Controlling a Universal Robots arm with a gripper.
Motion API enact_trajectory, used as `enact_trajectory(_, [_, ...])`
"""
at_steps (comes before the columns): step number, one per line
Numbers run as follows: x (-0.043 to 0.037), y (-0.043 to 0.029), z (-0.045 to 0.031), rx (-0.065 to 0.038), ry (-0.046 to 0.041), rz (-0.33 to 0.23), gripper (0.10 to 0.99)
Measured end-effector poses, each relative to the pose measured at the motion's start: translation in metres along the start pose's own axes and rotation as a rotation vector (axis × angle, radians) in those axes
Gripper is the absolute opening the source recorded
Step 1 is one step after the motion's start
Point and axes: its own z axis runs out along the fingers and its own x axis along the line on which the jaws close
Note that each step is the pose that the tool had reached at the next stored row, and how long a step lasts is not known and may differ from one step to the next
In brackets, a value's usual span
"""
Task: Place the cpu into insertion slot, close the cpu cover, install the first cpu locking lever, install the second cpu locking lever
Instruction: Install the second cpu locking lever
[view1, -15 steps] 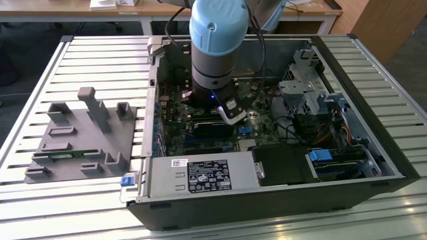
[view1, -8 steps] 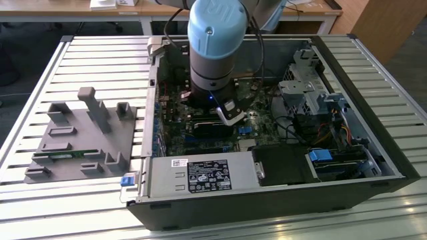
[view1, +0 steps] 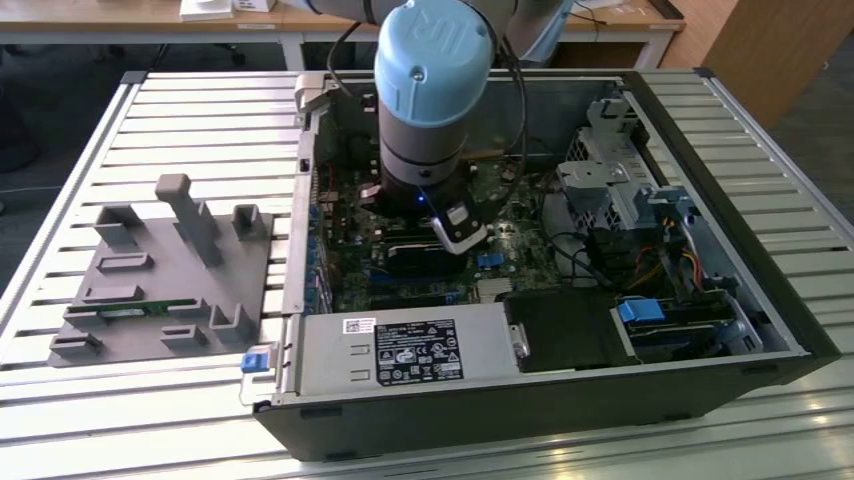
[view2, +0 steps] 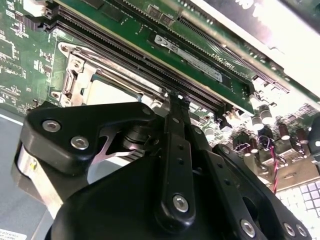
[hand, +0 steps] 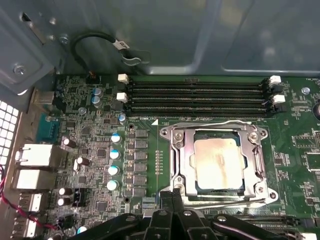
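CPU already lies in the insertion slot, its dull, slightly stained metal top showing through the square opening of the cpu cover, which sits folded down around it. In the first wrist view the socket is at about 4 o'clock from the board's middle, with the long memory slots just beyond it at 12 o'clock. The gripper hangs right at the socket's near edge, its fingers drawn together with nothing between them that I can make out. In my judgement, the risk lies in that closeness: a slightly off push could scrape the cover frame, slip off a thin locking lever, or knock the capacitors standing beside the socket at 9 o'clock. If the cover is not fully seated, pressing on it could load the chip unevenly.
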Motion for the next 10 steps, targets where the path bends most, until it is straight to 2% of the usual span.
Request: enact_trajectory(10, [0.0005, 0.0003, 0.0050, -0.022, 0.0003, 0.000, 0.106])
